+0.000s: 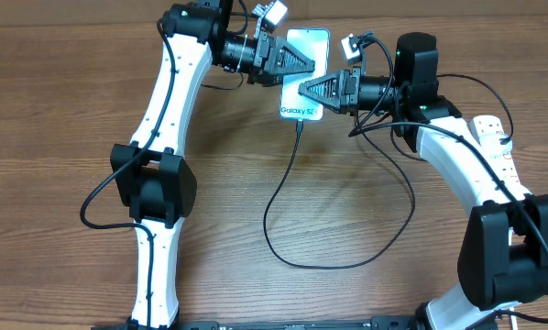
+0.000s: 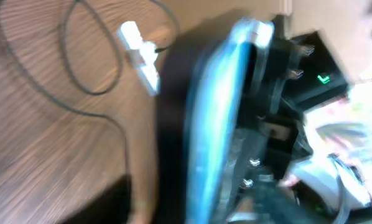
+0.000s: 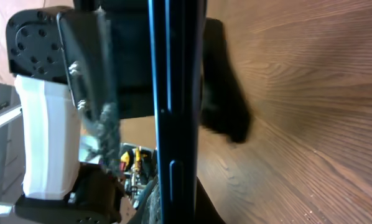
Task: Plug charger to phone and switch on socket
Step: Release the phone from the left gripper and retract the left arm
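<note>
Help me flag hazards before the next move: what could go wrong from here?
1. The right fingers pinch the phone near one edge; it could tilt or slip.
2. The charger loops slack by the right arm; reaching for the socket might snag it and tug its tip from the phone.

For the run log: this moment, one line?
right hand: shut on light-blue-screen smartphone | left hand: unclear | thin black cable: reaches smartphone's edge
</note>
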You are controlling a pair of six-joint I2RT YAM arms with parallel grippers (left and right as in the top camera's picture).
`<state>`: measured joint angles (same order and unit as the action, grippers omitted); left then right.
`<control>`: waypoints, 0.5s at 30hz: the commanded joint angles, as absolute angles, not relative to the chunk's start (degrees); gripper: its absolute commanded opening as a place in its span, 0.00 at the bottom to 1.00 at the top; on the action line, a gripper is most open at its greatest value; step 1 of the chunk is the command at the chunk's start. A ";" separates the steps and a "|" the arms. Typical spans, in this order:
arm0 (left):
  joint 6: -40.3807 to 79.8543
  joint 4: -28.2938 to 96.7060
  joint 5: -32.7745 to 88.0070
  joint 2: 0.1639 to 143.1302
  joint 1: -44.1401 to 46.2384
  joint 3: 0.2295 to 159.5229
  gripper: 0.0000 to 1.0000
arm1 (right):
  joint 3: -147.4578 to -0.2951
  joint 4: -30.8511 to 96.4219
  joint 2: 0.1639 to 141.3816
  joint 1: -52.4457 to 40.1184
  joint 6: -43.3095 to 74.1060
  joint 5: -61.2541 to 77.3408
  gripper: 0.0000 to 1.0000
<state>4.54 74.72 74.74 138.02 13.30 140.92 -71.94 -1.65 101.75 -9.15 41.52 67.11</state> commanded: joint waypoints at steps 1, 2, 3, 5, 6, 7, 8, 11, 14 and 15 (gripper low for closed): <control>5.69 74.74 68.14 137.25 13.43 141.47 0.80 | -72.44 -2.35 100.95 -9.26 40.49 67.02 0.04; 6.09 74.74 67.68 137.25 13.28 141.47 0.85 | -72.44 -2.33 100.95 -9.26 40.49 66.67 0.04; 6.07 74.74 67.42 137.25 13.08 141.47 0.87 | -72.44 -2.33 100.95 -9.26 40.49 66.30 0.03; 6.04 74.67 66.35 137.25 12.51 141.47 0.91 | -72.44 -2.22 100.95 -9.26 40.49 64.90 0.04; 6.07 74.67 65.41 137.25 12.29 141.47 0.93 | -72.44 -1.85 100.95 -9.26 40.49 63.94 0.04; 6.07 74.74 64.10 137.25 11.99 141.47 0.95 | -72.44 -1.08 100.95 -9.26 40.49 62.74 0.04; 6.07 74.76 62.72 137.27 11.73 141.47 0.98 | -72.44 0.10 100.95 -9.30 40.49 61.30 0.04; 6.07 75.33 59.37 137.25 10.85 141.47 1.00 | -72.44 4.71 101.06 -9.45 40.01 57.28 0.04; 6.07 76.53 55.68 137.25 10.15 141.47 1.00 | -72.40 10.13 101.30 -10.07 37.45 53.06 0.04; 6.07 76.88 53.84 137.25 9.98 141.47 1.00 | -72.40 11.75 101.45 -10.44 36.45 51.68 0.04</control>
<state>6.04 76.25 60.10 138.02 10.81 140.92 -71.94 10.76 101.75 -9.45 39.77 56.31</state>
